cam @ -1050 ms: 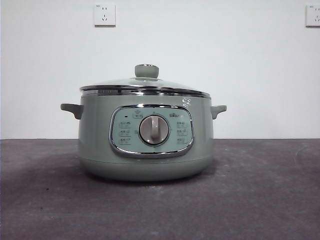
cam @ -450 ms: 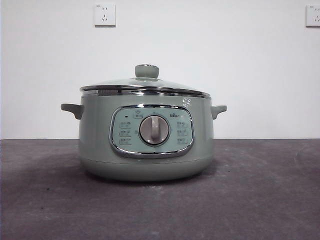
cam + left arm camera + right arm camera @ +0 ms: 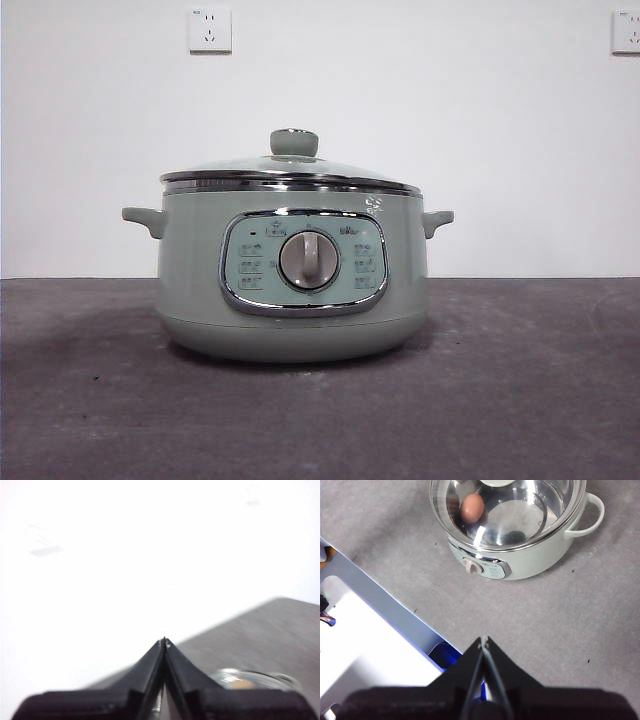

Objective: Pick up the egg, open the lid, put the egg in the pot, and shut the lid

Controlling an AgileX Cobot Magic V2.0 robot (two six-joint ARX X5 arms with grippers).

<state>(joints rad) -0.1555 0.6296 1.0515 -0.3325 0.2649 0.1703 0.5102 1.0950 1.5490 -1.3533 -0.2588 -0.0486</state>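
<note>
The pale green pot stands mid-table with the glass lid on it, knob on top. In the right wrist view the pot shows from above with the lid closed and the reddish-brown egg lying inside under the glass. My right gripper is shut and empty, high above the table in front of the pot. My left gripper is shut and empty, raised toward the white wall; the lid's rim shows low beside it. Neither gripper is in the front view.
A white and blue stand lies beyond the edge of the grey table beside my right gripper. The white wall has two sockets.
</note>
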